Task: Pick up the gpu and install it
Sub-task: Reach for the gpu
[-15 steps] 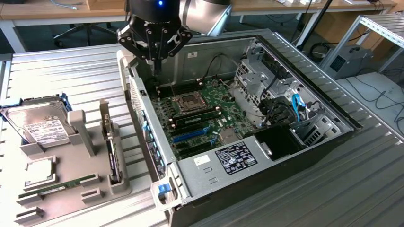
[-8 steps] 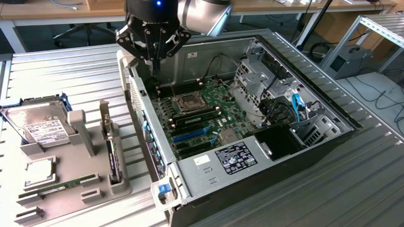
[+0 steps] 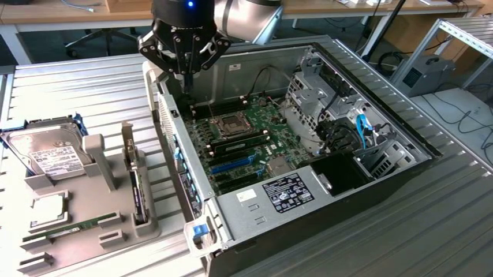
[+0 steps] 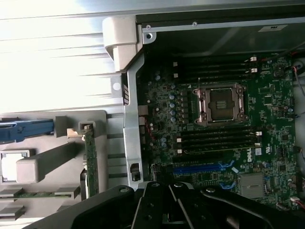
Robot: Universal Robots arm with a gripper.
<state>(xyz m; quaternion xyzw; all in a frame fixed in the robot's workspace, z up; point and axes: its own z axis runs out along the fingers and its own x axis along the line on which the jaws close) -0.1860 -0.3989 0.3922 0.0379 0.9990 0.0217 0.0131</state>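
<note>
The gpu (image 3: 137, 187) stands on edge in a slot of the grey holder (image 3: 85, 242) at the exterior view's left, its silver bracket pointing up. In the wrist view the gpu (image 4: 89, 162) shows edge-on as a thin strip beside the case wall. My gripper (image 3: 186, 85) hangs shut and empty over the far left corner of the open computer case (image 3: 370, 173), well apart from the gpu. Its black fingers (image 4: 155, 198) sit together in the wrist view, above the motherboard (image 4: 214, 138).
The holder also carries a silver hard drive (image 3: 50, 153), a processor chip (image 3: 48, 210) and a green memory stick (image 3: 69, 226). Inside the case are the processor socket (image 3: 231, 124), blue card slots (image 3: 235, 164) and drive cages (image 3: 316, 98). Ribbed metal tabletop (image 3: 431, 231) surrounds everything.
</note>
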